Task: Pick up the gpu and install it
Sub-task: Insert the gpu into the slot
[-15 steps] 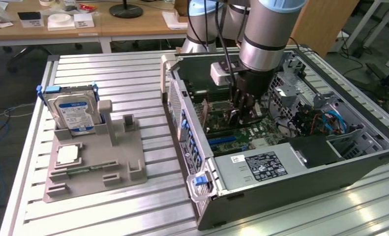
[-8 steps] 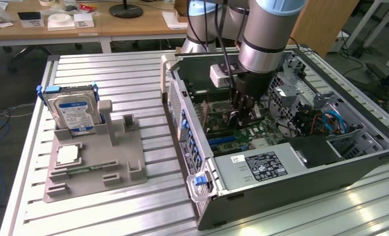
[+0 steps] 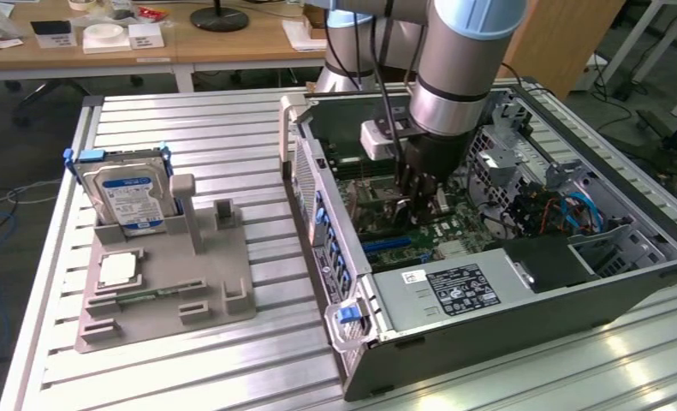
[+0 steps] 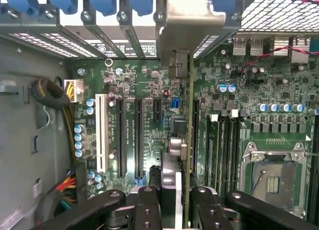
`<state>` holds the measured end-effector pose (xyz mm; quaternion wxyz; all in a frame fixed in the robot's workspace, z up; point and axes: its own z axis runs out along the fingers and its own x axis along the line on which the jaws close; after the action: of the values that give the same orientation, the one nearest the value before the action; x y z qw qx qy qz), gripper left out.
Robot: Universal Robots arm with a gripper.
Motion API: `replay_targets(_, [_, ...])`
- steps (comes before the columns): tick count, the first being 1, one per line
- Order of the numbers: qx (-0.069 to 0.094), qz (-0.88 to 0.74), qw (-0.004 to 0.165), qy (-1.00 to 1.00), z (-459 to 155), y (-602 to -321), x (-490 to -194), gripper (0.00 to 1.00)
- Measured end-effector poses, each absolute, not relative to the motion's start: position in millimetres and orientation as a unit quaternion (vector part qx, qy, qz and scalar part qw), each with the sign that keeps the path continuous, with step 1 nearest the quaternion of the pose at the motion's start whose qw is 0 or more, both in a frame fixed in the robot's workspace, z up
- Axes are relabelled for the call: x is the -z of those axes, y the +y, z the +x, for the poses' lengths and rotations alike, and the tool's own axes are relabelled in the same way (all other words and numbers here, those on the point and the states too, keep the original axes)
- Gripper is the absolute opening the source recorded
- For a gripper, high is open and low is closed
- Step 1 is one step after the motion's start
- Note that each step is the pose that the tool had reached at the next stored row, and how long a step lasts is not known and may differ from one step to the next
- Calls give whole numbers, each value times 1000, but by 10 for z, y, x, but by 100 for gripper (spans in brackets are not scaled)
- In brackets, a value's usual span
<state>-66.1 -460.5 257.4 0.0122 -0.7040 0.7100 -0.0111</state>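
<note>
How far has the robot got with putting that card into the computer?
Picking up looks done: the tool grips the gpu edge-on. In hand: it holds the card inside the open computer case, over the motherboard slots. Left: seating and releasing it; I can't tell whether it has entered a slot.

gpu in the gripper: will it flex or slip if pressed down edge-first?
Probably stiff but slightly bendable: the gpu is a thin board with a metal bracket at one end. Thin, so likely light. Slip seems possible: the gripper pinches only its flat faces near one edge.
</note>
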Motion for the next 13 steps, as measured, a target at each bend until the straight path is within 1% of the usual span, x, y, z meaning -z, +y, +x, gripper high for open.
replay_targets(13, [11,-704,12,710,-724,-4606,-2431,28])
